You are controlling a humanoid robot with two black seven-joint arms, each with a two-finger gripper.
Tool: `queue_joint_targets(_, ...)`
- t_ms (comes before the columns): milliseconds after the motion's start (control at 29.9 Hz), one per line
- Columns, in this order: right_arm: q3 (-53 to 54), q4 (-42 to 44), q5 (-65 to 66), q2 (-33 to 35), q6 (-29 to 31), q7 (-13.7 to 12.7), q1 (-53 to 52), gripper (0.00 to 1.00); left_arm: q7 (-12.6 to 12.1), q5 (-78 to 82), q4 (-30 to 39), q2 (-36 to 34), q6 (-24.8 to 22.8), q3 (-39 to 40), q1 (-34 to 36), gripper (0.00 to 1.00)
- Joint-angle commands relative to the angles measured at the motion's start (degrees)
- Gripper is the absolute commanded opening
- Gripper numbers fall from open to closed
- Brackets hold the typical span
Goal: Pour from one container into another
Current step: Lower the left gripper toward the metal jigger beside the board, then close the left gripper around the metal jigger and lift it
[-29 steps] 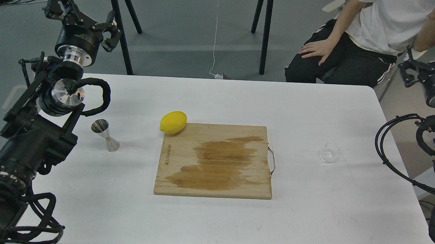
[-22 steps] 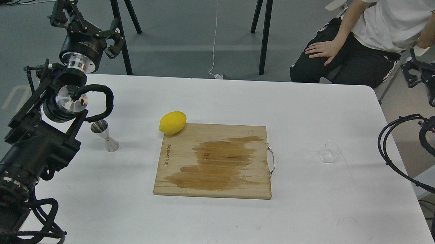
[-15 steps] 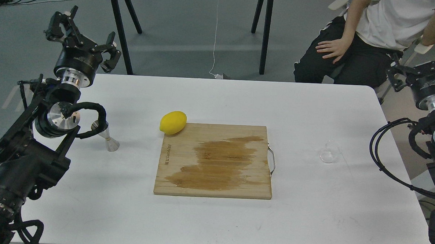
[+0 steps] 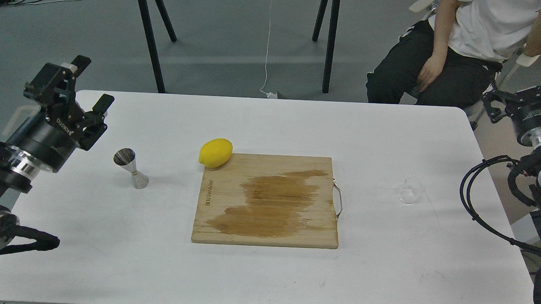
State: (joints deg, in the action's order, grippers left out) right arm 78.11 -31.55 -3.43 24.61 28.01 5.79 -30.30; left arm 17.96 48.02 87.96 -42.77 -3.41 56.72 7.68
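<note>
The steel jigger [image 4: 130, 168] stands upright on the left part of the white table [image 4: 265, 275]. My left gripper [image 4: 91, 84] hangs open above the table's left edge, up and to the left of the jigger, holding nothing. Nearly see-through, the clear glass cup [image 4: 409, 189] stands on the right part of the table. Beyond the table's right edge, well apart from the cup, my right gripper [image 4: 522, 85] is raised with its fingers spread open and empty.
A wooden cutting board [image 4: 268, 200] with a dark wet stain lies mid-table, and a yellow lemon [image 4: 215, 153] rests at its far left corner. A seated person [image 4: 462, 41] is behind the table's right corner. Black stand legs [image 4: 152, 37] are at the back.
</note>
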Motion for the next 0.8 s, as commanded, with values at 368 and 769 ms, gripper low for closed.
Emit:
queue_joint_targets(368, 2.1, -2.5, 0.0, 0.3, 0.0, 0.1, 3.5, 1.00, -2.8, 61.4, -13.2, 2.3, 18.0, -8.2, -7.3, 0.96)
queue_joint_targets(769, 2.2, -2.5, 0.0, 0.5, 0.0, 0.4, 3.7, 1.00, -3.0, 77.0, -41.7, 19.1, 20.1, -9.9, 6.7, 0.92)
